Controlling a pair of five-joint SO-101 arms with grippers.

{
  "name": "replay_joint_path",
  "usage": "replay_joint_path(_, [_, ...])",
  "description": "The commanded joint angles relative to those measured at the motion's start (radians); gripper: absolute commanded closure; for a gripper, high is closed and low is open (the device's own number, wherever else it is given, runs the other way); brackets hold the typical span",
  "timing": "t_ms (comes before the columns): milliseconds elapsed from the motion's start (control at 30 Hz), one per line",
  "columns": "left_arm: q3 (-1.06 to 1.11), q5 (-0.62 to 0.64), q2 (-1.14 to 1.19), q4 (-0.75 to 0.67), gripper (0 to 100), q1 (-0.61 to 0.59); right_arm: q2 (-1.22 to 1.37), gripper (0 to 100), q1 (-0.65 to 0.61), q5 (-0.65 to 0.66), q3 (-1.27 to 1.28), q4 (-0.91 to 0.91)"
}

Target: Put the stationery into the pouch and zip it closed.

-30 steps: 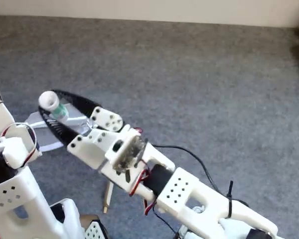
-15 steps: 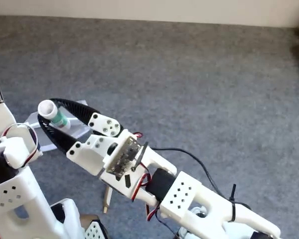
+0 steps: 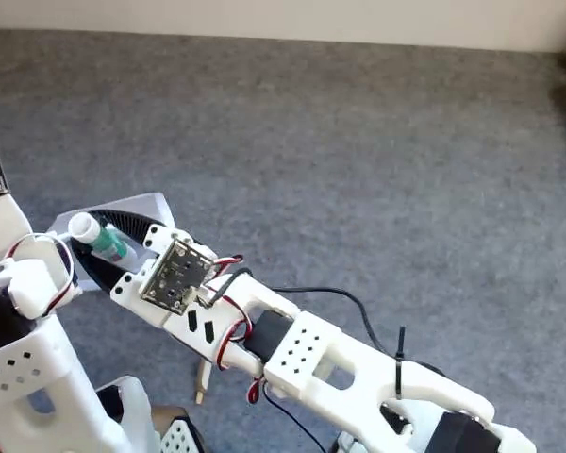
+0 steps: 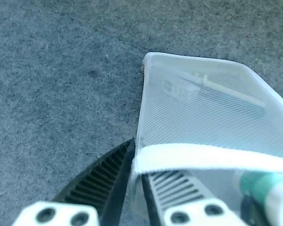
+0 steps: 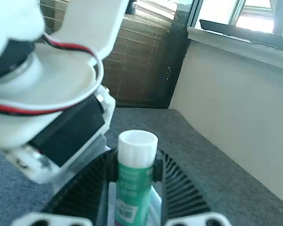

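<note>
My right gripper [image 3: 92, 238] is shut on a glue stick [image 3: 99, 236] with a green body and a white cap [image 5: 137, 141], held between the black fingers [image 5: 177, 188]. The translucent white mesh pouch [image 3: 137, 208] stands just behind it. My left gripper [image 4: 137, 150] is shut on the pouch's white rim band [image 4: 203, 157] and holds the pouch [image 4: 203, 103] up off the carpet. The glue stick [image 4: 259, 186] sits right by that rim; I cannot tell whether it is inside the pouch.
A pale wooden stick [image 3: 204, 373] lies on the grey carpet under the right arm. The left arm's white body [image 3: 24, 311] stands close beside the right gripper. Open carpet [image 3: 377, 142] stretches to the back and right.
The right arm has swung toward the left arm and turned its wrist, bringing the glue stick down to the pouch. The pouch's edge now stands up behind the gripper.
</note>
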Motion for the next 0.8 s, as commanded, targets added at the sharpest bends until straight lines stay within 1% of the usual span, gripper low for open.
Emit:
replay_joint_path(0, [-0.007,-0.008,-0.002,-0.012,99,-0.015,0.005,98.5,0.012,0.017,-0.058,-0.001])
replay_joint_path(167, [-0.007,-0.008,-0.002,-0.012,99,-0.015,0.004,98.5,0.012,0.017,-0.054,-0.001])
replay_joint_path(300, [-0.007,-0.008,-0.001,-0.012,99,-0.015,0.004,98.3,0.039,0.014,-0.059,-0.001])
replay_joint_path(367, [-0.007,-0.008,-0.001,-0.012,99,-0.015,0.004,95.8,0.054,0.011,-0.059,-0.001])
replay_joint_path(500, [-0.007,-0.008,0.001,-0.012,99,-0.015,0.004,87.2,0.065,0.011,-0.059,-0.001])
replay_joint_path(667, [-0.007,-0.008,0.001,-0.012,99,-0.015,-0.002,86.8,0.065,0.011,-0.059,-0.001])
replay_joint_path(767, [-0.007,-0.008,0.001,-0.012,99,-0.015,-0.050,86.8,0.065,0.011,-0.053,0.002])
